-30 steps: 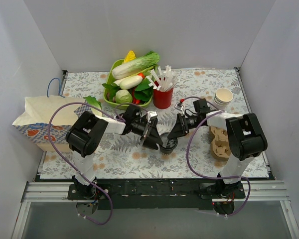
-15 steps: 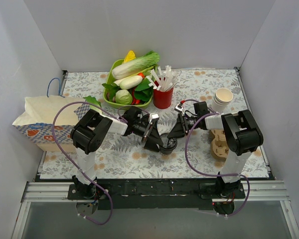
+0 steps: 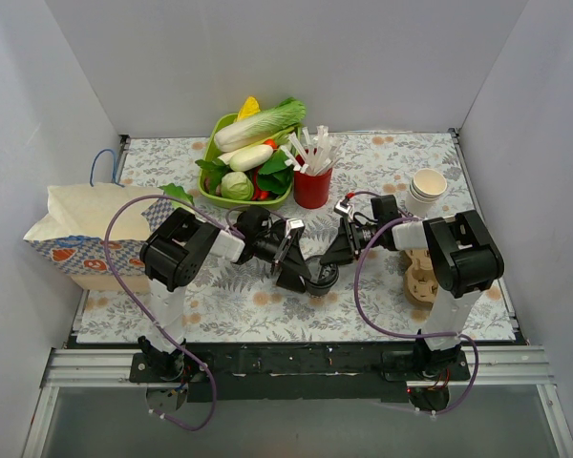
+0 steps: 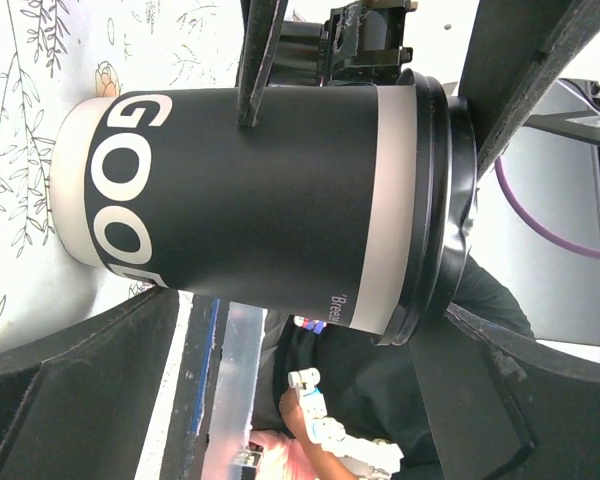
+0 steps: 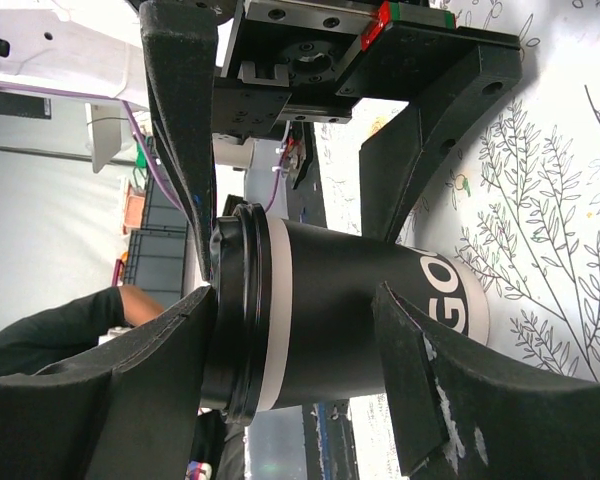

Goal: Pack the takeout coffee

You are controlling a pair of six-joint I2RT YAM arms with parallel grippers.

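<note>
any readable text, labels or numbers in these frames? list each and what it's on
"GOO": large white letters on the takeout coffee, left wrist view; the rest wraps out of sight.
"GO": the same lettering, right wrist view, partly hidden.
"Brea": small white print on the cup's pale top band; the rest curves out of view.
Paper bag: printed pattern only, too small to tell whether it holds text.

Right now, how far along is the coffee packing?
Done: the lid is on the cup, which stands on the table. In hand: left gripper and right gripper flank it, jaws open, no grip evident. Left: grasp it and load it, probably into the bag.
</note>
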